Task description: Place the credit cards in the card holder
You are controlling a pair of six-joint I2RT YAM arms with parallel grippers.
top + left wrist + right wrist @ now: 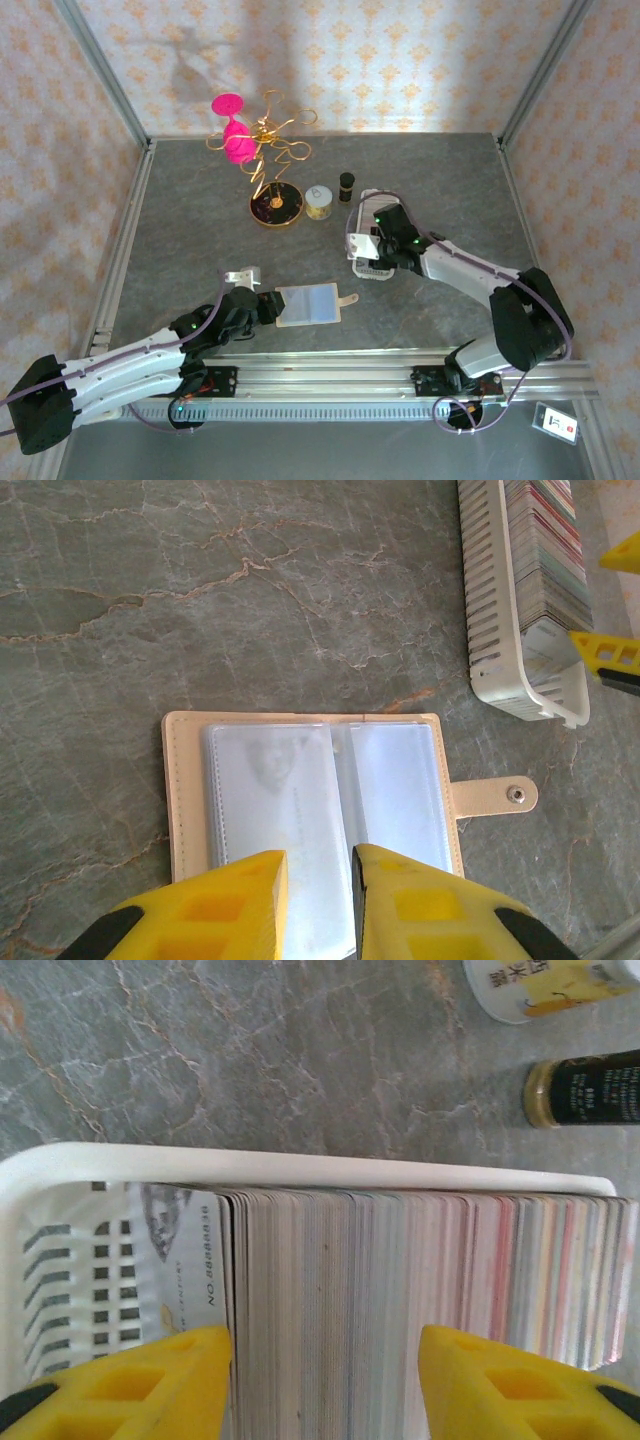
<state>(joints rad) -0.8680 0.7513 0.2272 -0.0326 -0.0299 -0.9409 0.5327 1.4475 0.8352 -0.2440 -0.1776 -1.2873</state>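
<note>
The credit cards (400, 1290) stand on edge, packed tight in a white slotted tray (300, 1165) right of centre on the table (200, 240). Their edges make a band of whites, pinks and pale tints. The front card (185, 1250) is whitish, with a small portrait and a line of digits. A card already seems to be in the card holder.

The right gripper (325, 1355) hangs over the stack with its 2 fingers spread wide, grasping nothing. 1 finger is at the front card and 1 further along the pack, a stance I judge suits picking cards off the front.

The card holder (310, 780) lies open and flat, left of the tray and nearer. It has a cream-beige cover, clear sleeves, and a snap strap (495, 798) pointing toward the tray.

The left gripper (320, 865) sits at the holder's left edge, fingers drawn to a narrow gap over the middle sleeves. It neither pinches a sleeve nor presses down; it only hovers over the holder.

Farther off stand a dark bottle (585, 1088), a white pot (540, 975) and a gold wire stand (272, 170).
</note>
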